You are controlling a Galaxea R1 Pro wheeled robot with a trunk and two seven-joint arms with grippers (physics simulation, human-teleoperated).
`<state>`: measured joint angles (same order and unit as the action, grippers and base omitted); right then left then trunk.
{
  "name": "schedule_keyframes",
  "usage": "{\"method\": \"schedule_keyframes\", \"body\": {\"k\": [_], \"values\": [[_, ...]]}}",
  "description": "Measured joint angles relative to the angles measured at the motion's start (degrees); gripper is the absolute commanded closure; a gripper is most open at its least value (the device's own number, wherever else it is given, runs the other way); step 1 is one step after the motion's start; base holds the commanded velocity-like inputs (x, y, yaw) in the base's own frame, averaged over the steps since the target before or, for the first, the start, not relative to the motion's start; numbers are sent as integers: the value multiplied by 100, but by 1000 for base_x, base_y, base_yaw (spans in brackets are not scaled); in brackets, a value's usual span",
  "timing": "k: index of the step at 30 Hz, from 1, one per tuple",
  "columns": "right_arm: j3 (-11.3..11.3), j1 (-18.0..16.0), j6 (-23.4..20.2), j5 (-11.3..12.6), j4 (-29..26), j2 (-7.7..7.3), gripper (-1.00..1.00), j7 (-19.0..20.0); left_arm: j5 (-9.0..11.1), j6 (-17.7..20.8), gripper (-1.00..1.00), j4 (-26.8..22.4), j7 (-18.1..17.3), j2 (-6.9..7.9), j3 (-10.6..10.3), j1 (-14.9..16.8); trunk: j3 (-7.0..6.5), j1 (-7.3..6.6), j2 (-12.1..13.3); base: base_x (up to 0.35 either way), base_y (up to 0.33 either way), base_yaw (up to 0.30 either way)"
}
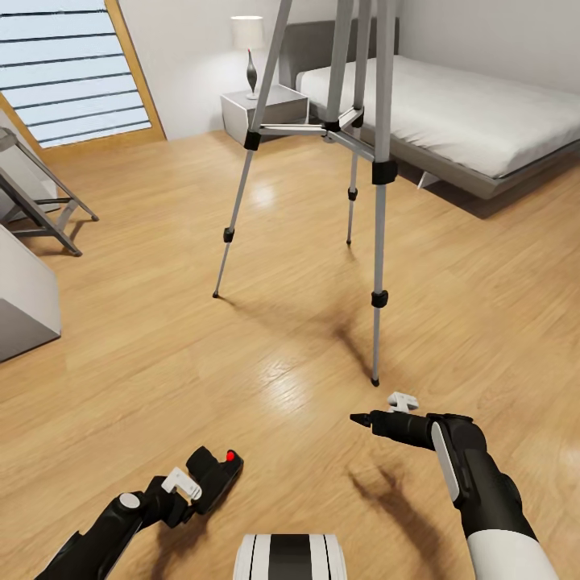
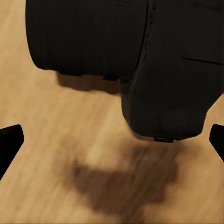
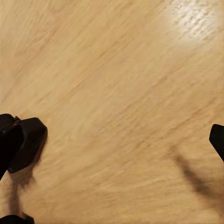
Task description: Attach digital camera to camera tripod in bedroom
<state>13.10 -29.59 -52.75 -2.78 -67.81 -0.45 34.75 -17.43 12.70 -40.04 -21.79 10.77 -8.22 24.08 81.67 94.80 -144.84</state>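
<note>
The camera tripod [image 1: 379, 169] stands on the wood floor of the bedroom, its silver legs spread and its head cut off by the top of the head view. Its nearest foot [image 1: 375, 380] is just beyond my right gripper [image 1: 360, 418]. That gripper hovers low over the floor, open and empty, with its fingertips [image 3: 217, 140] wide apart. My left gripper [image 1: 205, 483] is at the lower left, open at the digital camera [image 1: 221, 471], whose red button faces up. The black body of the digital camera [image 2: 140, 60] hangs above its shadow on the floor.
A grey low bed [image 1: 483, 113] lies at the back right, with a nightstand [image 1: 270, 109] and lamp [image 1: 248, 40] beside it. A slatted window [image 1: 72, 72] is at the back left. A grey folding stool [image 1: 40, 201] and a white block [image 1: 24, 298] line the left side.
</note>
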Motion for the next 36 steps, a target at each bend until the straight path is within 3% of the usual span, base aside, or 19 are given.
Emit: {"method": "schedule_keyframes", "body": {"k": [6, 12, 36], "values": [[0, 0, 0, 0, 0, 0, -100, -2, -72, -8, -100, 46, -20, 0, -160, 0, 0, 0, 0, 0, 0, 0], [0, 0, 0, 0, 0, 0, -100, 2, -200, -31, -100, 69, -24, -6, -595, 0, 0, 0, 0, 0, 0, 0], [0, 0, 0, 0, 0, 0, -100, -2, -131, -9, -100, 66, -2, -12, -660, 0, 0, -1, 0, 7, 0, 0]]}}
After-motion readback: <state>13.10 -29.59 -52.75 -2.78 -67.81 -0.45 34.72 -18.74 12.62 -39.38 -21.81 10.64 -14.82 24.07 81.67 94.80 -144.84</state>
